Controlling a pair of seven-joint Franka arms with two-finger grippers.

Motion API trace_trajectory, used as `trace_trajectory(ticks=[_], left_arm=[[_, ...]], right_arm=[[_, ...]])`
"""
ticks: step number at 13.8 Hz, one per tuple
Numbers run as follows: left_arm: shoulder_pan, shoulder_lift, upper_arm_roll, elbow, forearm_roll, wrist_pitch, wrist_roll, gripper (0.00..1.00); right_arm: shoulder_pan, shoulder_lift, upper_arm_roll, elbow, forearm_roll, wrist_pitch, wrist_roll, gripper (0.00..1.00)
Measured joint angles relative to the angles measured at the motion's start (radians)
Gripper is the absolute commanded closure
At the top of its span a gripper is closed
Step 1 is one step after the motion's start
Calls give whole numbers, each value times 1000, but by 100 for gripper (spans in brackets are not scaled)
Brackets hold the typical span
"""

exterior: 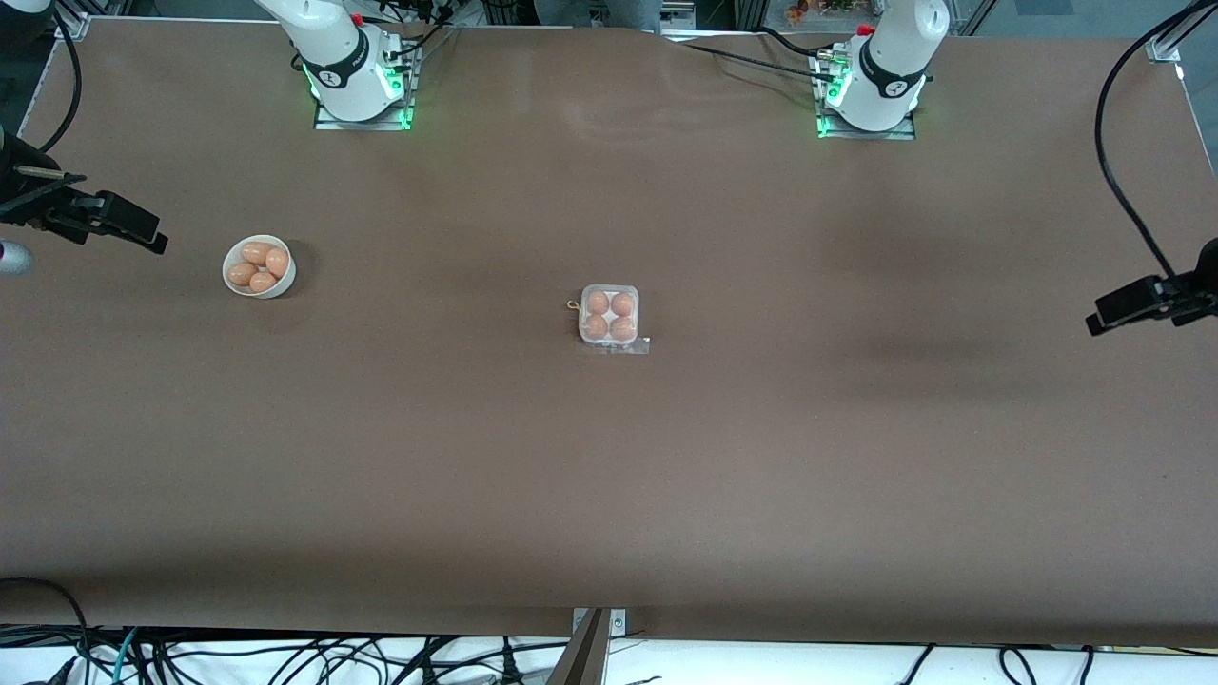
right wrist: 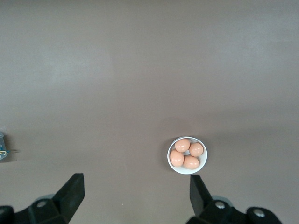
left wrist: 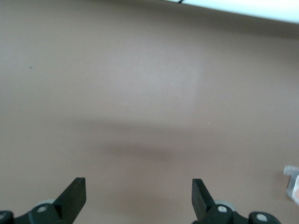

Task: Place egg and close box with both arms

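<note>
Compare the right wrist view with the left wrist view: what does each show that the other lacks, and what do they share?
Only the right wrist view shows the white bowl holding four eggs. Only the left wrist view shows a white strip along the table's edge. Each shows a sliver of the box at its picture's edge. Both show brown table under open fingers: the left gripper and the right gripper, neither holding anything.

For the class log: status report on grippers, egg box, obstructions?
Left gripper and right gripper open, empty. Egg box shut, four eggs inside. Nothing in the way.

Small clear-plastic box (exterior: 610, 317) set mid-table, lid closed, four orange-brown eggs (exterior: 597, 303) seated in its cups
</note>
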Motion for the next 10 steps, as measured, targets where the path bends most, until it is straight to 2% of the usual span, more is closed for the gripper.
trace_trajectory(ticks=[4,10], left_arm=[[4,-89,-12,-117,97,-1,26,0],[4,-123,-25,-217,107,45,30,0]], right_arm=[[0,0,0,0,0,0,0,0],[0,0,0,0,0,0,0,0]])
